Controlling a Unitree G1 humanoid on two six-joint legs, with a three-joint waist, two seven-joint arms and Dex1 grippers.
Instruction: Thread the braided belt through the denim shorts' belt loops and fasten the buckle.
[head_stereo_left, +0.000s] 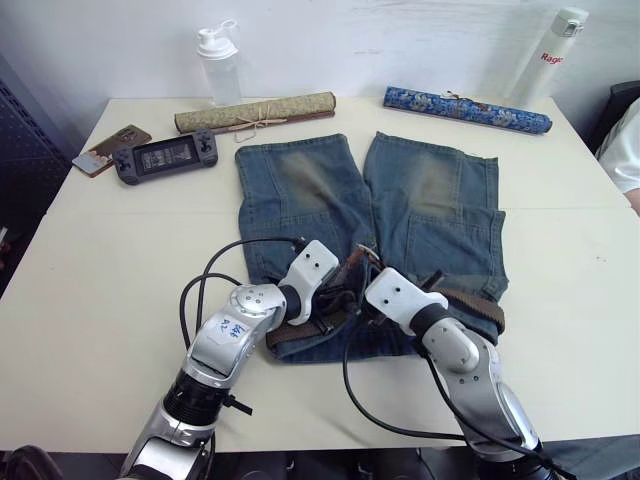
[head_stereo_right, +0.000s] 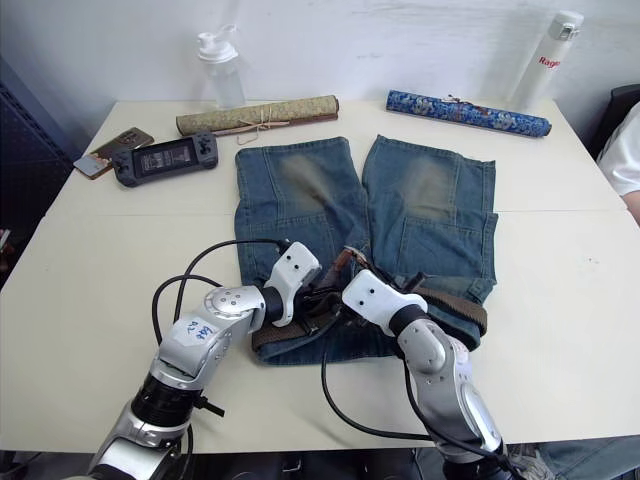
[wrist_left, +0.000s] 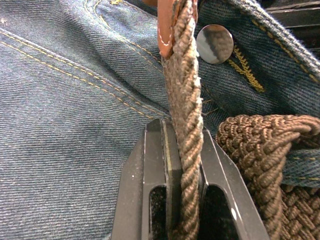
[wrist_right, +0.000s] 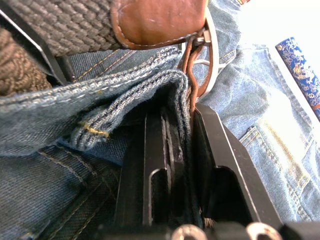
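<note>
Between claw pads (wrist_left: 160, 165), coarse braided belt (wrist_left: 184, 100)

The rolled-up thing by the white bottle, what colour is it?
The scroll is blue with a flowery pattern, clearest in the left eye view.

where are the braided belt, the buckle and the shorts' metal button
braided belt (wrist_left: 186, 115), left wrist view, strap above the left pincer's fingers
buckle (wrist_right: 209, 60), right wrist view, silver frame edge
metal button (wrist_left: 215, 44), left wrist view, its round face
</note>
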